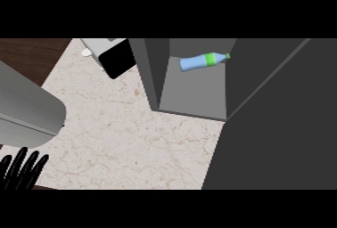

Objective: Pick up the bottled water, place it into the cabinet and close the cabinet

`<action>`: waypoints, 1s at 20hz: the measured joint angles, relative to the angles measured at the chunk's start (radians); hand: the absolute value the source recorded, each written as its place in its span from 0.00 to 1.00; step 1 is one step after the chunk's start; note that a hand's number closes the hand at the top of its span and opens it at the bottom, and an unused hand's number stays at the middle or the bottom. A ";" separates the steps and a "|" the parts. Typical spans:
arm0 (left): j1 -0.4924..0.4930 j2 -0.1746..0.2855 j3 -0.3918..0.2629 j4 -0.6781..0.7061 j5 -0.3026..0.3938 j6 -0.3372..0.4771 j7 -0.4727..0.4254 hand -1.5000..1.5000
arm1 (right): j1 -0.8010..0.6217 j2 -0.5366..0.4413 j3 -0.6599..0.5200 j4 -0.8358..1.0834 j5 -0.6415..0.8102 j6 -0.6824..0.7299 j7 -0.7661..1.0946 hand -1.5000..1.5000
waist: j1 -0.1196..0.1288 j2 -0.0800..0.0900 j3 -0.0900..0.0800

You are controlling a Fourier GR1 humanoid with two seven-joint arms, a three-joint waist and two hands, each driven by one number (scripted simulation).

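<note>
A pale, veined stone tabletop (132,142) filled the middle of the view. Near its far edge stood a light grey appliance (104,46) with a black front panel. Beside it on the right stood an open dark grey cabinet (153,75), its door (276,133) swung out over the tabletop's right side. On the cabinet's floor, at the back, the blue bottled water (203,61) lay on its side.

One head view, steeply downward
It faces the worktop (132,133) from close above, with the cabinet (194,95) at far right.
</note>
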 measured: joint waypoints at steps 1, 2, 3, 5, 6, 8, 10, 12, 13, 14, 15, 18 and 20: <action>0.001 0.005 0.004 0.002 0.001 -0.006 -0.001 0.00 | -0.027 0.003 0.000 0.001 -0.002 0.005 0.016 1.00 | 0.005 0.001 -0.001; 0.003 0.012 0.009 0.003 0.003 -0.013 -0.001 0.00 | -0.051 0.009 0.003 0.002 -0.005 0.008 0.034 1.00 | 0.008 0.002 -0.002; 0.004 0.018 0.014 0.005 0.005 -0.018 0.000 0.00 | -0.076 0.013 0.004 0.003 -0.007 0.013 0.051 1.00 | 0.013 0.004 -0.002; 0.004 0.025 0.022 0.008 0.008 -0.024 0.001 0.00 | -0.119 0.027 0.014 0.008 -0.014 0.020 0.087 1.00 | 0.018 0.006 -0.003; 0.005 0.031 0.027 0.007 0.011 -0.028 0.003 0.00 | -0.135 0.035 0.018 0.010 -0.018 0.024 0.102 1.00 | 0.021 0.007 -0.004; 0.002 0.039 0.036 0.009 0.015 -0.035 0.006 0.00 | -0.165 0.049 0.024 0.014 -0.030 0.033 0.129 1.00 | 0.025 0.011 -0.004; -0.001 0.045 0.042 0.008 0.018 -0.040 0.009 0.00 | -0.182 0.057 0.027 0.017 -0.039 0.044 0.149 1.00 | 0.029 0.014 -0.005; -0.004 0.054 0.048 0.006 0.021 -0.048 0.013 0.00 | -0.196 0.066 0.026 0.020 -0.048 0.053 0.165 1.00 | 0.035 0.018 -0.005; -0.003 0.057 0.050 0.004 0.021 -0.051 0.015 0.00 | -0.200 0.073 0.026 0.022 -0.055 0.056 0.173 1.00 | 0.037 0.019 -0.005; -0.006 0.060 0.054 0.004 0.024 -0.054 0.017 0.00 | -0.203 0.082 0.026 0.026 -0.063 0.058 0.179 1.00 | 0.038 0.021 -0.005; -0.006 0.062 0.059 0.005 0.026 -0.056 0.017 0.00 | -0.205 0.089 0.026 0.029 -0.071 0.060 0.185 1.00 | 0.040 0.022 -0.005; -0.009 0.072 0.072 0.005 0.034 -0.063 0.021 0.00 | -0.214 0.119 0.021 0.047 -0.105 0.060 0.208 1.00 | 0.046 0.027 -0.005; -0.009 0.079 0.082 0.003 0.040 -0.067 0.024 0.00 | -0.220 0.145 0.025 0.064 -0.139 0.061 0.228 1.00 | 0.050 0.029 -0.004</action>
